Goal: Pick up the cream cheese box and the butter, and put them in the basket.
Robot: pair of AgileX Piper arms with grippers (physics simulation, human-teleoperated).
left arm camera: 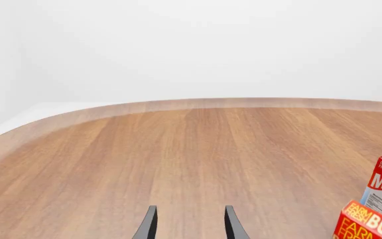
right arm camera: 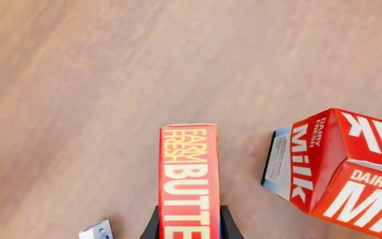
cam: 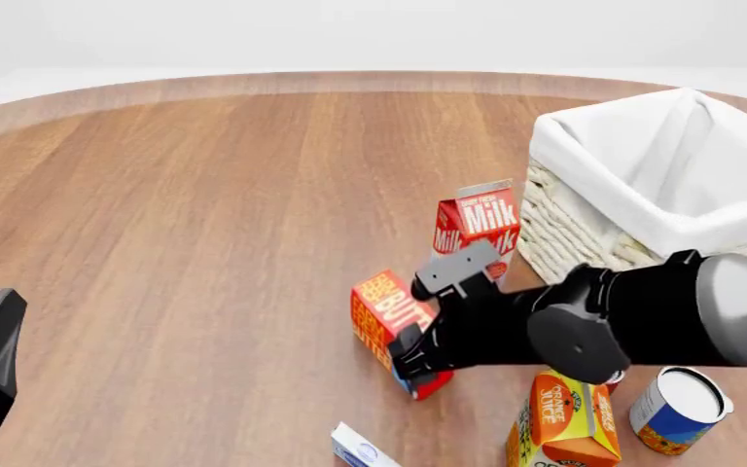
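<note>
Right pincer (right arm camera: 187, 221) was straddling the butter (right arm camera: 189, 179), one finger on each long side and pinching the carton across its narrow width; the long axis ran straight out along the fingers in the right wrist view. In the front view the butter (cam: 387, 321) was tilted on the bench (cam: 192, 243), near end under the right arm, so I couldn't tell whether it was already clear of the surface. Milk carton (cam: 480, 226) stood just beside it on the far side, between the butter and the basket (cam: 633, 185). The basket lay forward and to the right of the pincer, so I'd judge the next move as lift, then swing right, passing over or around the milk; clipping that carton looked like the main risk. Cream cheese box (cam: 361, 449) lay flat at the near edge, just left of the orange juice carton (cam: 566, 418) and the tin can (cam: 679, 409), and was not yet picked. It sat closer to the right arm than to the left. Left pincer (left arm camera: 189, 224) hovered spread and empty over bare bench, well apart from everything, with only the corners of the butter and milk at the edge of its view.
</note>
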